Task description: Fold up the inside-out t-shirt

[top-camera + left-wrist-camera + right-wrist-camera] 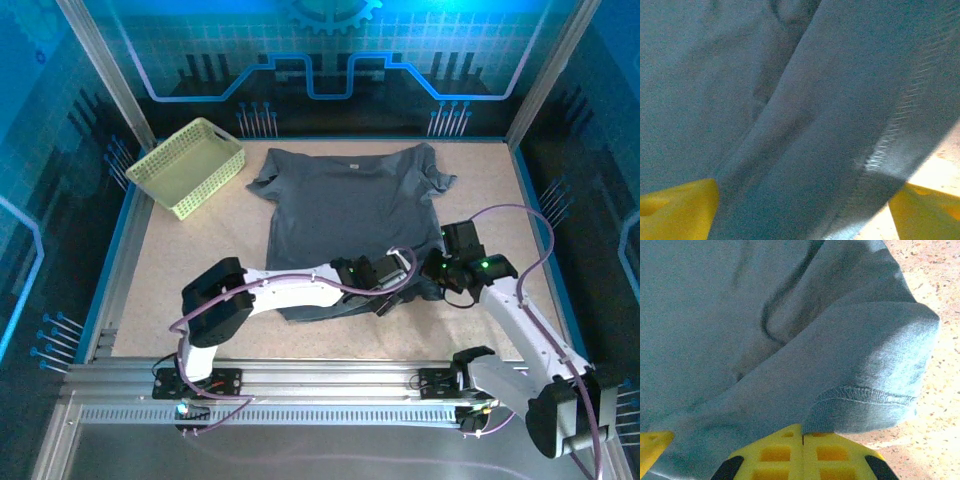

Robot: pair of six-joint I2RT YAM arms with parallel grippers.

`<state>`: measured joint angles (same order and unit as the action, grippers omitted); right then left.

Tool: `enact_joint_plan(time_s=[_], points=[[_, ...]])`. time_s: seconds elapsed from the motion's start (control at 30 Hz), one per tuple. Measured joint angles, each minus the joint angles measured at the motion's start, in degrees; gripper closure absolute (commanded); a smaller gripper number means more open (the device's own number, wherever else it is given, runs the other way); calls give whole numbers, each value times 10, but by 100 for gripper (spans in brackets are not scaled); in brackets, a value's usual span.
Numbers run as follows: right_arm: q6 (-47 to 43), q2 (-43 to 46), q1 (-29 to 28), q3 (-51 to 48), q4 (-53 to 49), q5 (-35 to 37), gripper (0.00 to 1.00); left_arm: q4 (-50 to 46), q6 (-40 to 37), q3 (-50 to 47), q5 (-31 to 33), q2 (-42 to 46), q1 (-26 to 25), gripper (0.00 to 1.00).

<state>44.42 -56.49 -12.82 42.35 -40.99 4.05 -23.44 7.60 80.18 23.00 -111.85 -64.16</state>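
From where I stand the inside-out t-shirt (350,215) lies spread flat in the middle of the table (180,260), collar toward twelve o'clock and hem (865,392) toward six, with the pale lattice basket (212,188) well apart from it at about ten o'clock. Both arms reach in over the near edge of the cloth. The right gripper (802,452) sits at the shirt's five o'clock corner with its jaws closed tight, and a rolled fold of stitched hem runs straight into the fingertips, so it looks pinched there. The left gripper (810,200) is just beside it, nearer six o'clock, jaws spread wide with cloth lying loose between them and nothing gripped. This is thin, limp, light knit: it will sag and crease wherever it is unsupported, and a single pinch will only drag it into a bunch. I'd take it by the doubled hem at two spaced points — the stitched edge gives the fingers something firmer to bite — and lift it low, so the body slides flat rather than rucking up.
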Motion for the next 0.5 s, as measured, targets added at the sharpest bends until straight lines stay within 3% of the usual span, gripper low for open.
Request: enact_joint_plan(time_s=[0.1,0.2,0.4,0.5], points=[[0,8,0,12,-9,0,98,0,0,-5,13,-3,3,19],[0,11,0,24,-16,1,98,-1,8,-9,28,-3,7,30],[-10,12,14,33,-27,13,99,2,19,-37,55,5,24,64],[-22,12,31,34,-29,16,98,-1,19,-46,62,18,31,87]])
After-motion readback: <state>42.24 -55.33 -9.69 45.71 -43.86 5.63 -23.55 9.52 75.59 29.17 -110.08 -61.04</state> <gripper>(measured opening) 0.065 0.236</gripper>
